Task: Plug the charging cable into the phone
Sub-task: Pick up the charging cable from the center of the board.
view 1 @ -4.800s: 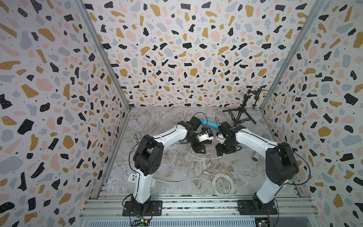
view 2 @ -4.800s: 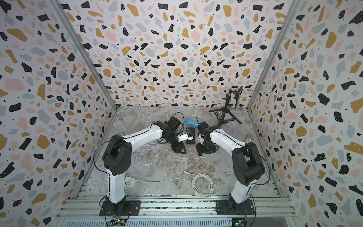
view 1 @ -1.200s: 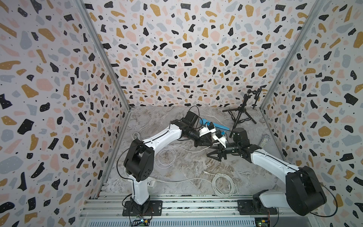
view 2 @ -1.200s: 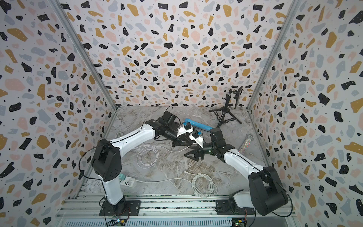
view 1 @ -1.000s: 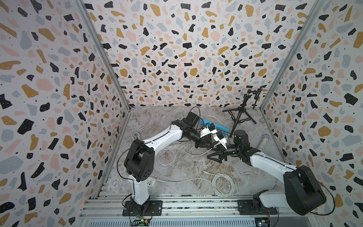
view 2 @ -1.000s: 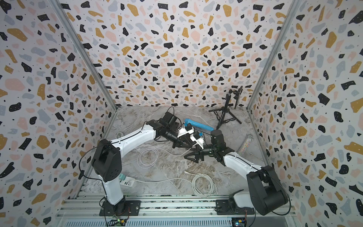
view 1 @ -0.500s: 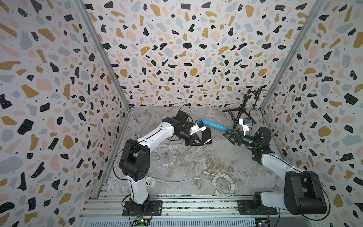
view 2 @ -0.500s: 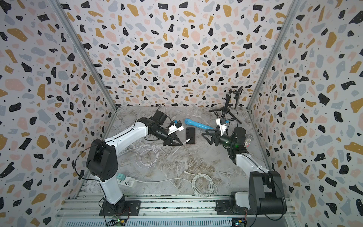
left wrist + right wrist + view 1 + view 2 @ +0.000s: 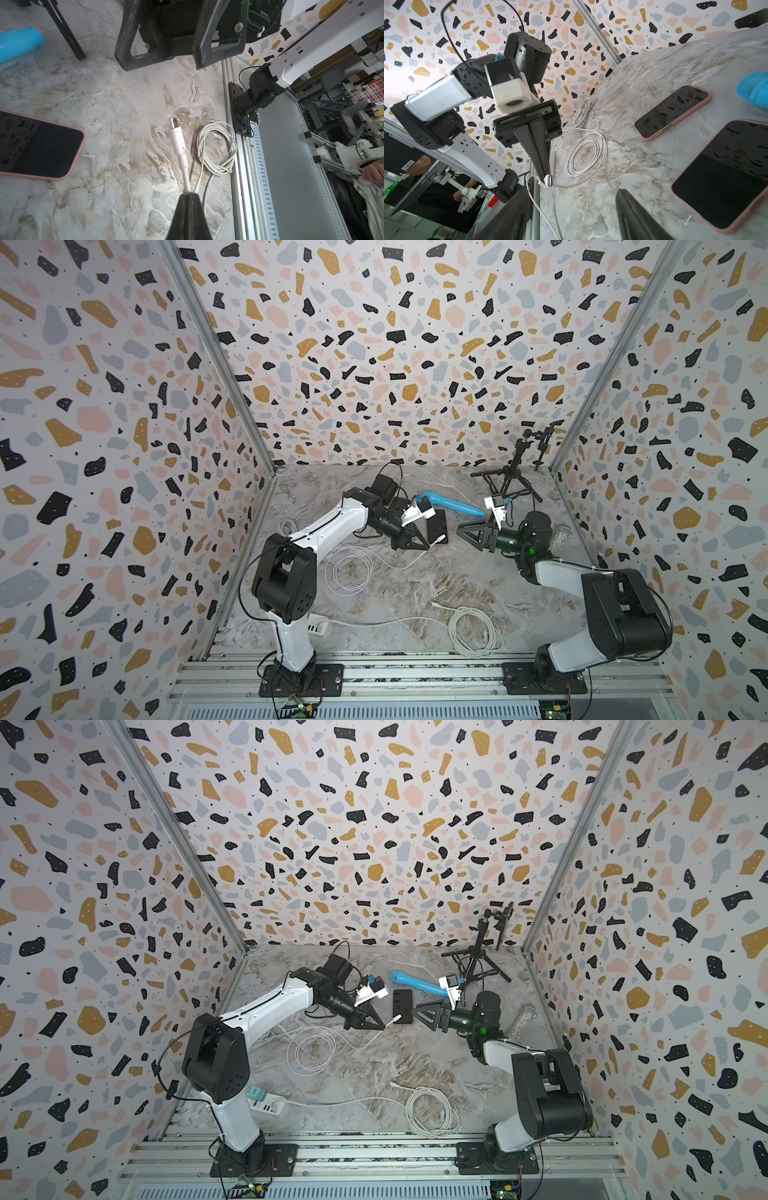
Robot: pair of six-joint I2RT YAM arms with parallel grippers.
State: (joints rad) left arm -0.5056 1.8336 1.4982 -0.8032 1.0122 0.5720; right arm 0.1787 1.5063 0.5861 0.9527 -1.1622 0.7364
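1. Phone [image 9: 436, 526] in its pink case lies face up on the marble tabletop [image 9: 415, 585], between the two grippers in both top views; the right wrist view shows two such phones, one close [image 9: 724, 176] and one farther off [image 9: 672, 113], which the top views do not show.
2. Left arm [image 9: 328, 526] reaches in low from its side; the left gripper [image 9: 422, 546] is clamped on the white charging cable [image 9: 179, 149] just behind the plug, which pokes out free of the phone, as the left wrist view shows best.
3. Right arm [image 9: 557, 572] is folded back, with the right gripper [image 9: 467, 533] level and facing the left one, its jaws apart and holding nothing.
4. Tabletop also carries the cable's loose loop [image 9: 347, 572], a spare coiled cable [image 9: 473, 632], a blue tube [image 9: 455, 505], a black tripod [image 9: 513, 477] in the far corner and a power strip [image 9: 266, 1100].
5. Terrazzo-patterned walls [image 9: 374, 344] close the cell on three sides.
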